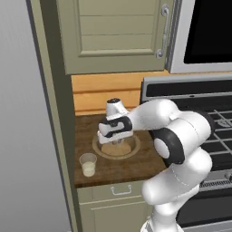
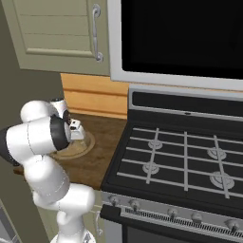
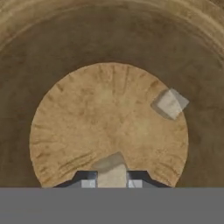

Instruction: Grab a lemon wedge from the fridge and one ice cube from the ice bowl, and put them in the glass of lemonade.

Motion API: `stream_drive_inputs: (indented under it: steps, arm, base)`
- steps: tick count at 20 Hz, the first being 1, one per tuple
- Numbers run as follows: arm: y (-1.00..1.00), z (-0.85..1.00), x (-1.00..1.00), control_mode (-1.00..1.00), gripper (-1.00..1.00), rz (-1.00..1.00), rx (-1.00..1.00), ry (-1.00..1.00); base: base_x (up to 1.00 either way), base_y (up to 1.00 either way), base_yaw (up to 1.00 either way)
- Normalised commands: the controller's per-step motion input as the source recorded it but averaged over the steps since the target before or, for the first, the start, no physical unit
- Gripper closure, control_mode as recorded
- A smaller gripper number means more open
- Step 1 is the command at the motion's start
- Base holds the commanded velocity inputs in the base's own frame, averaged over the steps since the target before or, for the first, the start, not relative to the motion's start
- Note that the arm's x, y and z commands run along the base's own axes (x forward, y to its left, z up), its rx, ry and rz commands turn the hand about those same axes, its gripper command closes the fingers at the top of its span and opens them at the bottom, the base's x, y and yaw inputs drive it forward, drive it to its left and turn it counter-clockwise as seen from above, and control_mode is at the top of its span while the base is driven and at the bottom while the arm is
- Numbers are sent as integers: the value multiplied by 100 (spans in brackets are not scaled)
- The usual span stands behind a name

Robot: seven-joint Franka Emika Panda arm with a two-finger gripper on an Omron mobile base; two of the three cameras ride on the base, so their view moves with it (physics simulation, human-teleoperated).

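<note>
The hand (image 3: 112,178) is down inside the ice bowl (image 1: 131,148), fingers pinched on one ice cube (image 3: 112,171). Lift straight up, clear of the second cube (image 3: 170,104), then carry to the glass of lemonade (image 1: 88,164) just beside the bowl.

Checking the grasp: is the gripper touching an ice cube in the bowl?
Touching. Hand view: the ice cube sits squeezed between both fingertips of the gripper.

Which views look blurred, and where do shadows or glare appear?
Hand view: soft, the ice bowl grain smeared, a faint shadow beside the loose ice cube. Left base view: even light, no glare on the glass of lemonade. Right base view: the oven window is flat black.
</note>
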Motion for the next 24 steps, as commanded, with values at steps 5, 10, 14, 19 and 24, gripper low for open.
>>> stream_drive_inputs:
  steps: [5,10,14,19,24]
  arm:
    - [10,100,-63,-100,100,3,-6,-27]
    - [0,38,-49,-100,100,5,5,-19]
    - [0,26,-49,-100,100,7,7,-20]
    - [2,23,-42,-100,100,7,4,-15]
    - [16,56,-31,-100,100,12,9,-12]
  base:
    - [0,0,0]
    - [0,0,0]
    - [0,0,0]
    - [0,0,0]
    - [0,0,0]
